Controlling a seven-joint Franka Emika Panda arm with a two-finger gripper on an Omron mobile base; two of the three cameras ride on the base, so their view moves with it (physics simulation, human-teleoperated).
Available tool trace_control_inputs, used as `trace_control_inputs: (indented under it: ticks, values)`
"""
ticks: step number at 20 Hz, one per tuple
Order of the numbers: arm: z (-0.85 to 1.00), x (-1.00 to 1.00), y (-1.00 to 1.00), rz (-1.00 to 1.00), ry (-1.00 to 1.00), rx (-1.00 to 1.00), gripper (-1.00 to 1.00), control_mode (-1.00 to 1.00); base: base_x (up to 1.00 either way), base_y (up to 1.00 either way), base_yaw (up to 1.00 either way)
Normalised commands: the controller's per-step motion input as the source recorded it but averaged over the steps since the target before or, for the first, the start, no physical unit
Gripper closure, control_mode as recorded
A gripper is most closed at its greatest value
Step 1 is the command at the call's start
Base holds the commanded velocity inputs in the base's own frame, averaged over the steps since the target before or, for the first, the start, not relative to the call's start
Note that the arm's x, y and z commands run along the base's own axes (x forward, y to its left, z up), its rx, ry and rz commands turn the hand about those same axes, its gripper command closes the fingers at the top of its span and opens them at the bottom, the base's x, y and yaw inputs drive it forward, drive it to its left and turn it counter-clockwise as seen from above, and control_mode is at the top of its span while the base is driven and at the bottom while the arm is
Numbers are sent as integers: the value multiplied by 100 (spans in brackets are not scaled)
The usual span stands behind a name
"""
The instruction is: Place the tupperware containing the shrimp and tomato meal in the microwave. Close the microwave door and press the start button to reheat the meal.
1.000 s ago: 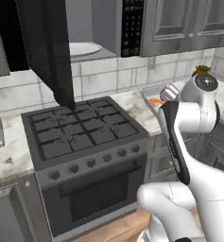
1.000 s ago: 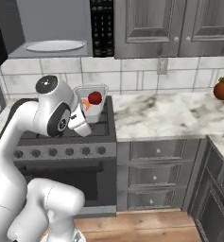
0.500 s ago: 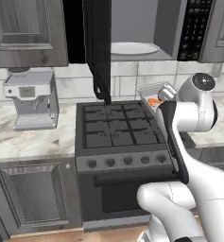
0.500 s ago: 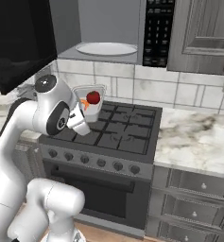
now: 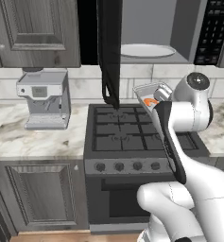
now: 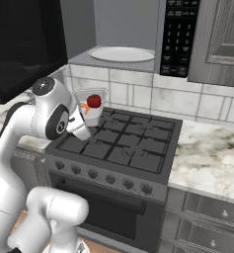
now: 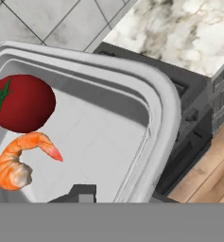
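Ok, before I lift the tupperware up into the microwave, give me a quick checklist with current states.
1. Tupperware held by the gripper: ok, carried above the stove.
2. Tomato and shrimp inside: ok.
3. Microwave door open: ok.
4. Microwave cavity free: ok, only its own turntable plate lies on its floor.
5. Container level: cannot tell.
6. Base lined up with the stove: ok.

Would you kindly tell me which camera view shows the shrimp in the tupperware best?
The hand view: the shrimp lies large and unobstructed on the tupperware floor, just below the tomato. The left base view gives a small orange patch; the right base view an orange sliver.
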Motion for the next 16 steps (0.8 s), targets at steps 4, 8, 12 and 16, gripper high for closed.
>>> trace_control_inputs:
  ticks: [4, 8, 12, 16]
  values:
    - [0, 0, 0, 0, 0, 0, 100, 100, 52, 0, 12]
    - [0, 0, 0, 0, 0, 0, 100, 100, 45, -5, 10]
    - [0, 0, 0, 0, 0, 0, 100, 100, 29, -12, 7]
    - [0, 11, -19, 1, 0, 1, 100, -100, 5, -5, 1]
